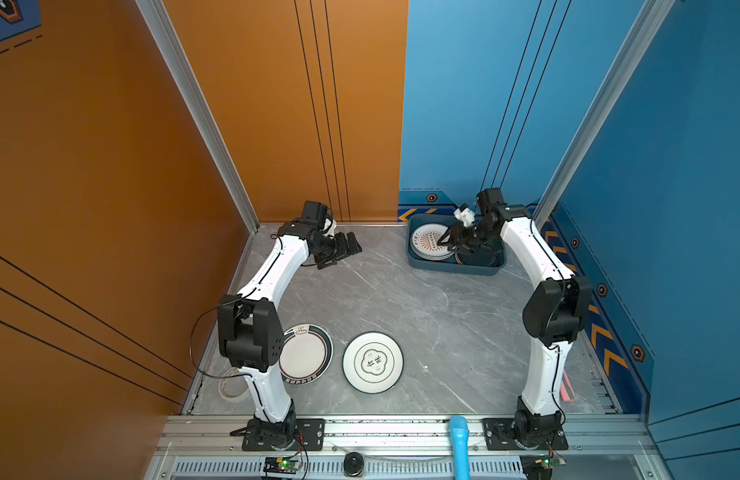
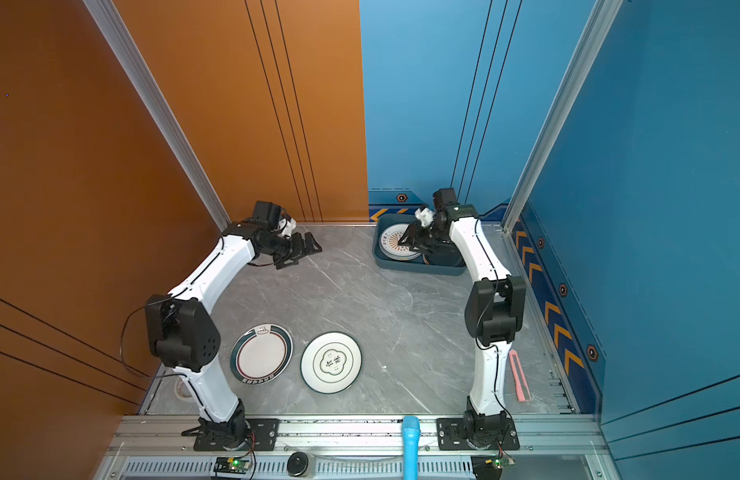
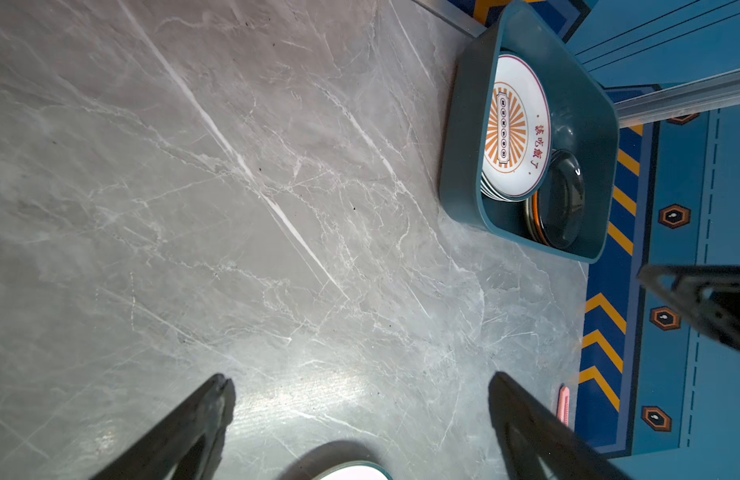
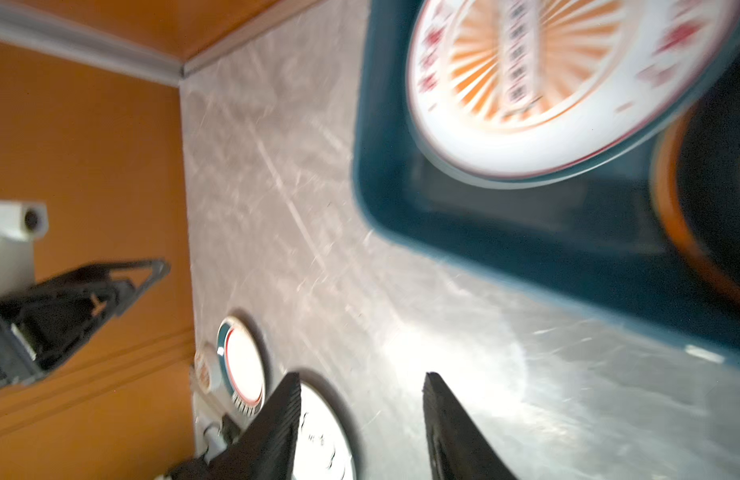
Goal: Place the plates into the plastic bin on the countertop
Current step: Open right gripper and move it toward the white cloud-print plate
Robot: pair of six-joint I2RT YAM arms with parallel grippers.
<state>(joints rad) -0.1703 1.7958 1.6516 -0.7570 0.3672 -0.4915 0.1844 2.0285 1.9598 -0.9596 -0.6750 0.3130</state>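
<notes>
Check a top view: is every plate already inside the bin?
No: the dark-rimmed plate and the emblem plate lie on the countertop, far from the bin.

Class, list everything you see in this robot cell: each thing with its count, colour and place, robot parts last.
countertop: one, grey marble, the cell floor
plastic bin: one, dark teal, far right of countertop
sunburst plate: one, white and orange, tops a stack in the bin; number beneath unclear
black plate: one, black, in the bin
orange plate: one, orange, under the black plate
dark-rimmed plate: one, white, near left, on countertop
green-emblem plate: one, white, beside it, apart
tape roll: one, pale, near left corner
pink strip: one, pink, right edge
blue cylinder: one, light blue, front rail
left gripper: one, black, open, over bare countertop
right gripper: one, black, open, above the bin
</notes>
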